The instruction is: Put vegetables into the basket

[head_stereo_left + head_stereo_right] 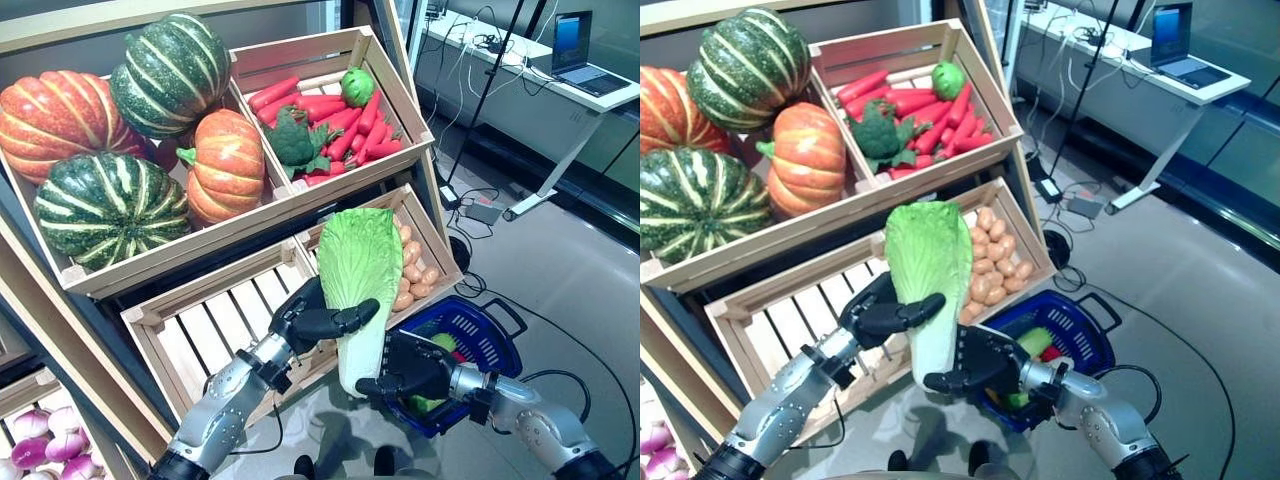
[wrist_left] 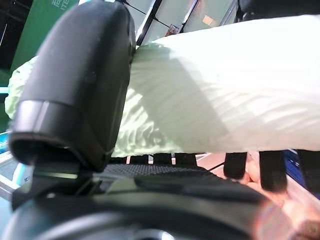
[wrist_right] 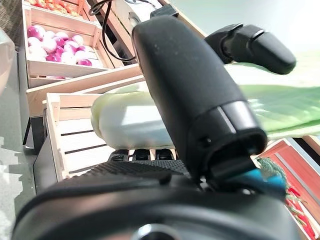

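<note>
My left hand [image 1: 315,322] fingers curl round cabbage [image 1: 358,270] mid-length | my right hand [image 1: 415,368] fingers spread open at its white stem | cabbage upright, beside and above basket [image 1: 487,340], not inside

Laptop [image 1: 583,52] on desk [image 1: 520,70], perhaps open.

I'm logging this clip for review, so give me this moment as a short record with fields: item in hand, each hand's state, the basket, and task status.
item in hand: napa cabbage, upright, leafy end up
left hand: shut on the cabbage's middle
right hand: open at its white base
basket: blue, on the floor beside the crates, already holding some produce
crate left of cabbage: slatted, nothing visible inside
task status: cabbage not yet in the basket
</note>
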### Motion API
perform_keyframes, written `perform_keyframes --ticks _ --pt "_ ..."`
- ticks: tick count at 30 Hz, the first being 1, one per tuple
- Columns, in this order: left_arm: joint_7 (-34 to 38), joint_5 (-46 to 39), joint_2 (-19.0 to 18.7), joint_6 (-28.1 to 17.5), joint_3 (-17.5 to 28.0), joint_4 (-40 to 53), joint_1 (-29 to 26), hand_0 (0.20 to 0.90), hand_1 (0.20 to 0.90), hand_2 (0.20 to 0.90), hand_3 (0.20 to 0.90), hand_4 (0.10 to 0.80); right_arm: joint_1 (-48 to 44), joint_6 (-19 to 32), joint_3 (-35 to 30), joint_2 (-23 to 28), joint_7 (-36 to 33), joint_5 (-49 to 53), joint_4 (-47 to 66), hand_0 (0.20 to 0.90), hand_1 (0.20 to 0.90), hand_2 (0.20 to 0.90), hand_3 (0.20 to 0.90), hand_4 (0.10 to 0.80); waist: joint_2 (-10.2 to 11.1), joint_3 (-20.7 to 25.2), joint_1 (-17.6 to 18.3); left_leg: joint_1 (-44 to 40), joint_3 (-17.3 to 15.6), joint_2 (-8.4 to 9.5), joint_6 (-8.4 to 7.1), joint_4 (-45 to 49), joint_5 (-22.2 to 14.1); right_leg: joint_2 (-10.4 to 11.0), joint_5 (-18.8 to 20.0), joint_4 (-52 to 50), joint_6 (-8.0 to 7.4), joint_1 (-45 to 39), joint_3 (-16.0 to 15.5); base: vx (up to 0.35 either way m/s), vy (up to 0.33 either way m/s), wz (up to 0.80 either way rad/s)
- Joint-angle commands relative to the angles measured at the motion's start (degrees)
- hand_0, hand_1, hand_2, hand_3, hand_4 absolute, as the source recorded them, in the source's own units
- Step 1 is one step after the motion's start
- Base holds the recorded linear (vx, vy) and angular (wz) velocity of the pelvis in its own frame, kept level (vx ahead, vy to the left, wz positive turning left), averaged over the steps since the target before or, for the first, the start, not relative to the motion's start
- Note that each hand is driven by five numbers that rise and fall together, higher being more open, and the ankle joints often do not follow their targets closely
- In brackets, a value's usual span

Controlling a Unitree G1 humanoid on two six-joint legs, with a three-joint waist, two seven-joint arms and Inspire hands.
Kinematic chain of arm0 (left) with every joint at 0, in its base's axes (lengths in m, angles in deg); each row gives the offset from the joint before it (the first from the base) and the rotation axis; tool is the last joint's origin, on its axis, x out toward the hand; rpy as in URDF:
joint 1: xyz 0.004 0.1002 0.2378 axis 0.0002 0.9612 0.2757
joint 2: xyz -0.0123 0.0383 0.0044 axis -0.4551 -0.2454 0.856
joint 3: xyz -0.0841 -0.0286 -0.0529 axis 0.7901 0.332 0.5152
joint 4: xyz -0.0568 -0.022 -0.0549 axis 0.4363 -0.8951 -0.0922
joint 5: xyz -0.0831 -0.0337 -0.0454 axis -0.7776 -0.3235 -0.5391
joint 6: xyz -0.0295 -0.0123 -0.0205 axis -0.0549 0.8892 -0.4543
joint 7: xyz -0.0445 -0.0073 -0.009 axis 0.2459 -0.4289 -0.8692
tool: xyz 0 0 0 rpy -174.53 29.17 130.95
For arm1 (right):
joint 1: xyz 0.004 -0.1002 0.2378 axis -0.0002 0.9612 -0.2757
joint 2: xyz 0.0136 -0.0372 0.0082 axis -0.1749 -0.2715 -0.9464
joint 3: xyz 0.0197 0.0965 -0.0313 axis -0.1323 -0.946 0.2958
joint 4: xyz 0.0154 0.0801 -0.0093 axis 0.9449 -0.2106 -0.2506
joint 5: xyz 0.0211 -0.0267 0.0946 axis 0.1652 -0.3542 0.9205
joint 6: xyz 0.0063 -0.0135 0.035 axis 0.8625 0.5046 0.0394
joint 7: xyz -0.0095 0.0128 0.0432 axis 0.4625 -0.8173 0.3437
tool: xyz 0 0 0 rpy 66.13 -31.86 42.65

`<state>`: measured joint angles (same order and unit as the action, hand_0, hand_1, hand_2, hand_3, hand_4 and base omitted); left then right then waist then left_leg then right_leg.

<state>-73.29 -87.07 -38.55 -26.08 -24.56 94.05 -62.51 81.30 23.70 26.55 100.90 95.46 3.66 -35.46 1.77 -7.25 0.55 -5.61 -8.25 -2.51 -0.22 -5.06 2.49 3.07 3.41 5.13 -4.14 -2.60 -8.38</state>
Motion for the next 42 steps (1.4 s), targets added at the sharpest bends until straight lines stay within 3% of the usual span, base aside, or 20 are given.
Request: perform_keyframes --ticks 1,10,11,12,13,30,31,32,42 --pt "-4.27 -6.08 3.34 -5.53 -2.10 6.07 -9.51 0.300 0.300 0.300 0.300 0.400 -5.77 0.87 3.86 -4.03 3.06 2.46 4.10 0.900 0.900 0.900 0.900 0.800 1.68 3.51 -0.86 0.51 1.99 0.17 -1.18 0.92 -2.96 4.24 -0.31 -1.43 -3.67 -2.13 -2.12 0.000 0.000 0.00" --pt "-5.36 -6.05 3.65 -7.00 -3.10 6.43 -9.70 0.300 0.300 0.300 0.300 0.400 -6.15 -0.91 6.35 -5.75 2.25 3.70 2.58 0.900 0.900 0.900 0.900 0.800 1.64 3.76 -1.06 0.35 2.33 0.24 -1.12 0.73 -2.90 4.19 -0.31 -1.30 -3.58 -2.30 -1.92 0.000 0.000 0.00" --pt "-5.36 -6.10 3.62 -6.80 -3.10 6.55 -9.66 0.300 0.300 0.300 0.300 0.400 -6.24 -1.21 6.47 -5.79 2.51 3.91 2.46 0.860 0.860 0.860 0.860 0.773 1.64 3.83 -1.10 0.31 2.35 0.24 -1.11 0.72 -2.89 4.17 -0.31 -1.30 -3.57 -2.31 -1.90 0.000 0.000 0.00" --pt "-5.37 -6.15 3.58 -6.72 -3.15 6.60 -9.67 0.300 0.300 0.300 0.300 0.400 -6.25 -1.41 6.56 -5.84 2.57 3.94 2.46 0.521 0.521 0.521 0.521 0.547 1.64 3.87 -1.12 0.29 2.43 0.25 -1.10 0.69 -2.89 4.17 -0.31 -1.30 -3.56 -2.33 -1.87 0.000 0.000 0.00" --pt "-5.30 -6.13 3.60 -6.55 -3.21 6.73 -9.71 0.300 0.300 0.300 0.300 0.400 -6.27 -1.64 6.73 -5.95 2.71 3.60 2.42 0.300 0.300 0.300 0.300 0.400 1.62 3.91 -1.14 0.28 2.50 0.26 -1.11 0.69 -2.88 4.17 -0.32 -1.29 -3.55 -2.36 -1.83 0.000 0.000 0.00" --pt "-5.06 -5.52 3.04 -6.38 -2.24 6.84 -8.56 0.300 0.300 0.300 0.300 0.400 -4.99 -0.66 6.14 -5.76 2.20 3.92 2.12 0.300 0.300 0.300 0.300 0.400 1.33 4.17 -1.23 0.43 2.95 0.21 -1.15 0.47 -2.51 4.29 -0.09 -1.14 -3.57 -2.28 -1.78 0.000 0.000 0.00" --pt "-4.96 -5.37 3.03 -6.59 -2.25 6.68 -8.61 0.502 0.502 0.502 0.502 0.535 -4.92 -0.83 6.08 -5.87 2.18 3.81 2.04 0.300 0.300 0.300 0.300 0.400 1.33 4.17 -1.21 0.42 2.95 0.22 -1.13 0.44 -2.52 4.28 -0.10 -1.11 -3.59 -2.31 -1.76 0.000 0.000 0.00" --pt "-5.04 -5.24 3.00 -6.79 -2.27 6.58 -8.56 0.900 0.900 0.900 0.900 0.800 -4.81 -1.07 5.98 -5.86 2.00 3.74 2.05 0.300 0.300 0.300 0.300 0.400 1.33 4.21 -1.23 0.48 3.00 0.22 -1.17 0.50 -2.51 4.32 -0.09 -1.12 -3.63 -2.27 -1.77 0.000 0.000 0.00" --pt "-3.58 -3.61 1.87 -7.57 0.51 6.56 -7.42 0.900 0.900 0.900 0.900 0.800 -2.79 0.81 2.91 -4.60 -0.48 5.69 1.26 0.300 0.300 0.300 0.300 0.400 1.19 3.86 -1.27 0.40 3.19 0.18 -1.22 0.38 -2.44 4.39 0.02 -1.09 -3.66 -2.33 -1.79 0.000 0.000 0.00"
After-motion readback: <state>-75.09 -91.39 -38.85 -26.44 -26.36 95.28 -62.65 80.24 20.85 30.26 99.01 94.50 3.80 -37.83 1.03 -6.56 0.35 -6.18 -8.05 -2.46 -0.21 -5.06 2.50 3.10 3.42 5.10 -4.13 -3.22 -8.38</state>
